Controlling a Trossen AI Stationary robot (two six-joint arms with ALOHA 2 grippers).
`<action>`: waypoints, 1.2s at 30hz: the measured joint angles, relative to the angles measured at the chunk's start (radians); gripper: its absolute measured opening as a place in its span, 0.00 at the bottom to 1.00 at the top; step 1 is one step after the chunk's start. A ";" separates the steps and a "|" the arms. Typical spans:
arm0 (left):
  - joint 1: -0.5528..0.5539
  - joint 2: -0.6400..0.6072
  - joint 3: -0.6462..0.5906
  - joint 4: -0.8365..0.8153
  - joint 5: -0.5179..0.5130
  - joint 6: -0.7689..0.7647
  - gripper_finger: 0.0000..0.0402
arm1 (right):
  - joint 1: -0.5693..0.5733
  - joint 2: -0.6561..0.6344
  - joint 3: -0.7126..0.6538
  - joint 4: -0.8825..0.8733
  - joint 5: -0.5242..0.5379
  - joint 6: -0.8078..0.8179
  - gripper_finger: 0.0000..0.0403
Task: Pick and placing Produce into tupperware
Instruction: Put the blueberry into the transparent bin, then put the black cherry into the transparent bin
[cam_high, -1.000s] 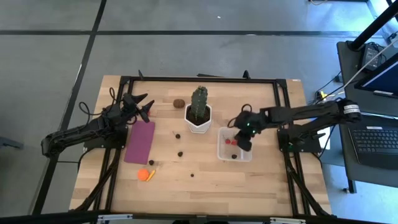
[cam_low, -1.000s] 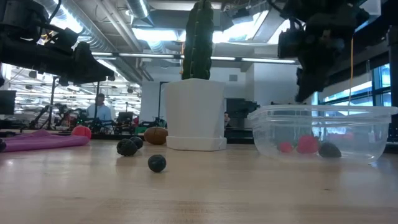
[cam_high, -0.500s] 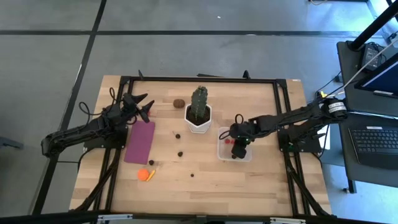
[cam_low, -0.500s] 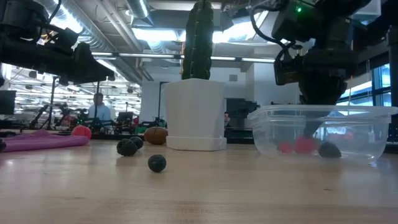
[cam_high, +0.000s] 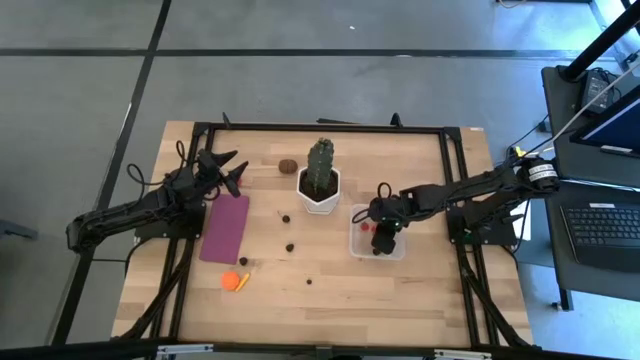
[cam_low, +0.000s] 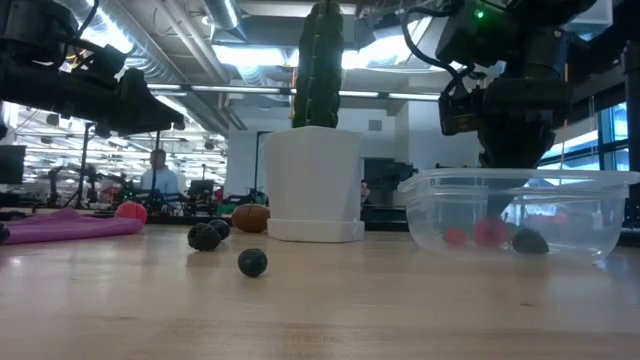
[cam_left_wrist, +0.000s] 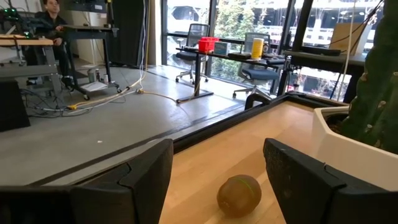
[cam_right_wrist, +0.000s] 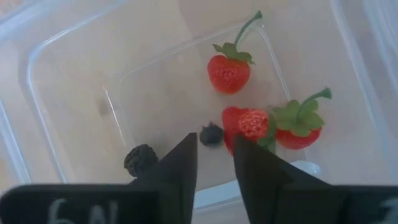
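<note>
While the right gripper (cam_high: 380, 243) hangs inside the tupperware (cam_high: 355, 248), its fingers (cam_right_wrist: 177, 165) stand slightly apart, holding nothing; red strawberries (cam_right_wrist: 229, 70) and dark berries (cam_right_wrist: 140, 159) lie below. Left gripper (cam_high: 232, 172) waits over the bench (cam_high: 400, 290) near the kiwi (cam_left_wrist: 239, 194), fingers apart, empty. More berries (cam_low: 252, 262) lie loose by the cactus pot (cam_low: 311, 185).

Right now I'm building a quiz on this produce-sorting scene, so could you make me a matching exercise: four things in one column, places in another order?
Things:
1. kiwi
2. strawberries
3. orange piece
4. right end effector

Places:
A. inside the tupperware
B. on the table near the front edge, below the purple mat
C. left of the cactus pot
D. directly over the tupperware

Pairs: 1-C, 2-A, 3-B, 4-D
</note>
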 joint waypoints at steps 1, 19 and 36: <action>0.000 0.000 0.000 0.000 0.000 0.000 0.61 | 0.000 0.000 0.000 0.000 0.000 -0.003 0.31; 0.000 0.000 0.000 0.018 0.212 -0.019 0.61 | -0.002 -0.045 0.184 -0.014 0.029 -0.369 0.47; -0.134 0.000 0.002 0.130 0.542 0.071 0.61 | -0.243 -0.594 -0.136 0.339 0.052 -0.612 0.47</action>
